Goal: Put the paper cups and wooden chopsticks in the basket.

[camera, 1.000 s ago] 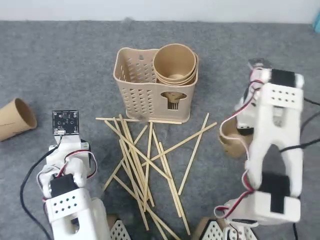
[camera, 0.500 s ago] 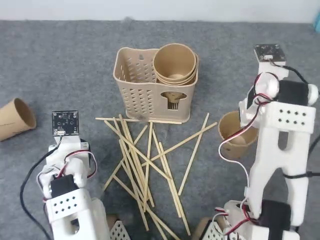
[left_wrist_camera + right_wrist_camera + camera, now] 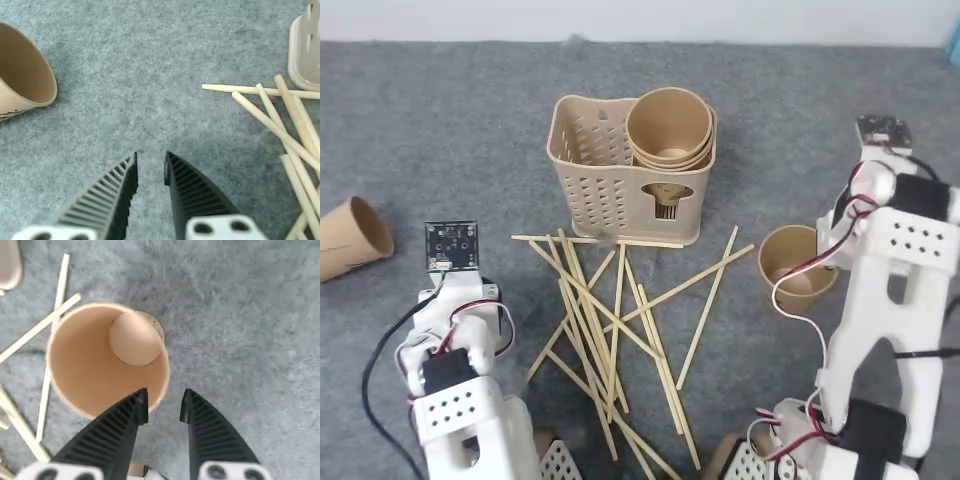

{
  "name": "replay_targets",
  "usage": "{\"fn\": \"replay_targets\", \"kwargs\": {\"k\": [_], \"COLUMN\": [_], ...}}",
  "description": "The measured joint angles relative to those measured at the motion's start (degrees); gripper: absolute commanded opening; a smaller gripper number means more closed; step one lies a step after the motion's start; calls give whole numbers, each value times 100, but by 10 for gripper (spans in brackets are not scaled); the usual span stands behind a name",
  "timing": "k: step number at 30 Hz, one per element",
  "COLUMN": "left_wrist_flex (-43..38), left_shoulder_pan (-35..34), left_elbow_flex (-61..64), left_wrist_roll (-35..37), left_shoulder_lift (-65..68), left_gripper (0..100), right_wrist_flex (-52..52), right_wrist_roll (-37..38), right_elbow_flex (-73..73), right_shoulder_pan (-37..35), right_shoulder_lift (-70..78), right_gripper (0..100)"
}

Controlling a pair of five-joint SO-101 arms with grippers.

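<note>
A tan basket (image 3: 582, 150) stands at the table's far middle, with stacked paper cups (image 3: 668, 125) in its right side. Wooden chopsticks (image 3: 610, 310) lie crossed on the carpet in front of it. To their right a paper cup (image 3: 790, 262) sits mouth up. My right gripper (image 3: 164, 397) is part open just above that cup. Another paper cup (image 3: 348, 238) lies on its side at the far left. My left gripper (image 3: 151, 159) hovers over bare carpet between this cup (image 3: 22, 75) and the chopsticks (image 3: 280, 120), slightly open and holding nothing.
The left arm (image 3: 450, 330) stands at the front left and the right arm (image 3: 895, 290) at the front right. Grey carpet covers the table. A basket corner (image 3: 305, 50) lies beyond the nearest chopstick ends. Bare carpet stretches left of the basket.
The right arm has swung to the right, and the cup below it has turned from tilted under the arm to mouth up. The left arm has not moved.
</note>
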Motion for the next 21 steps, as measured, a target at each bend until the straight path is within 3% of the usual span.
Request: {"fn": "replay_targets", "kwargs": {"k": [13,16,21], "left_wrist_flex": [0,0,0], "left_shoulder_pan": [0,0,0], "left_elbow_flex": [0,0,0], "left_wrist_roll": [0,0,0], "left_shoulder_lift": [0,0,0], "left_gripper": [87,87,87], "right_wrist_flex": [-1653,-1785,-1820], "right_wrist_roll": [0,0,0], "right_elbow_flex": [1653,1688,1688], "right_shoulder_pan": [-9,-9,-9], "right_shoulder_lift": [0,0,0], "right_gripper": [106,2,9]}}
